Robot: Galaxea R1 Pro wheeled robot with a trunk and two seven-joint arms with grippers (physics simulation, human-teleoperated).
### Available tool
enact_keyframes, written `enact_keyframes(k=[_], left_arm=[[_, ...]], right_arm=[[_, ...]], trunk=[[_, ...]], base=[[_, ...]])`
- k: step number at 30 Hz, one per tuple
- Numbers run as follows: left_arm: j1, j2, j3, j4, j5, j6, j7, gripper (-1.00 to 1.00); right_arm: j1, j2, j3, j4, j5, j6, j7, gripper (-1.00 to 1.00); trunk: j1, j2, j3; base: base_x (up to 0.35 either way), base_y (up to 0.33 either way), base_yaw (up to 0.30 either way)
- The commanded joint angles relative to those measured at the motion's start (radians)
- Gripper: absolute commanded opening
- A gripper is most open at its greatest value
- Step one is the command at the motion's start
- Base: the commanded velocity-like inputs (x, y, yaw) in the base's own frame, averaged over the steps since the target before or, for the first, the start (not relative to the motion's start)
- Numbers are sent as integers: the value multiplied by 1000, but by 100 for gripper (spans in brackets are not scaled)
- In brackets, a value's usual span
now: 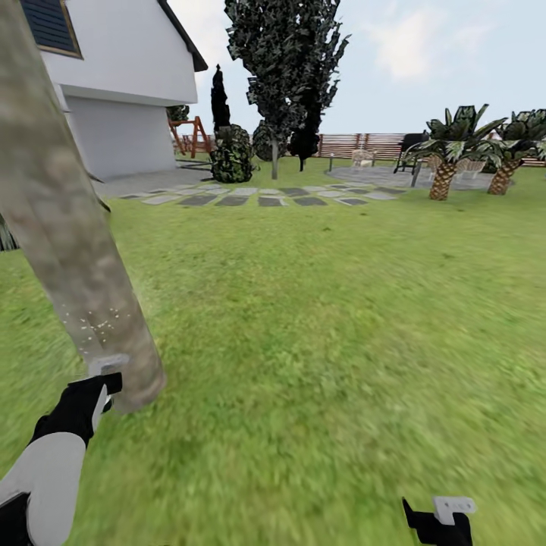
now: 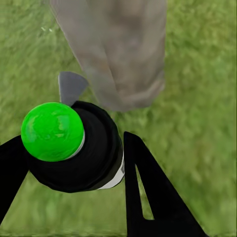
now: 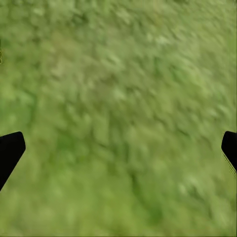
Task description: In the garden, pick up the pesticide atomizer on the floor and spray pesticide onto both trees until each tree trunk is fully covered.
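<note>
Left gripper (image 2: 74,163) clamps bottle (image 2: 74,153) near trunk (image 1: 68,250); right gripper (image 3: 118,153) wide; drifting aim risks patchy coverage.

Your left end effector (image 2: 74,168) has its two black fingers closed around the pesticide atomizer (image 2: 79,148), a black bottle with a white band; its nozzle top shows bright green here. Just beyond it stands the tree trunk (image 1: 72,227), thick, branchless, mottled grey-brown and beige, leaning in the head view, its base in the grass lawn (image 1: 318,318). A scatter of pale specks (image 1: 97,324) sits on the bark just above your end effector. Whether the bottle touches the trunk you cannot tell.
</note>
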Motion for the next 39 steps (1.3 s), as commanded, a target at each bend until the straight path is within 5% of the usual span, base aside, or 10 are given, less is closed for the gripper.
enact_keyframes(k=[1,20,39], left_arm=[[5,0,2,-3,-2,4,1,-100],[18,1,3,6,-1,4,95,-100],[19,0,2,6,-3,1,98,-100]], right_arm=[[-1,0,-9,0,4,-4,8,100],[-1,-4,-11,-4,2,-4,8,100],[-1,-3,-11,-4,0,-4,8,100]], trunk=[[0,0,-1],[0,0,-1],[0,0,-1]], base=[[91,-265,274],[113,-264,115],[239,-180,188]])
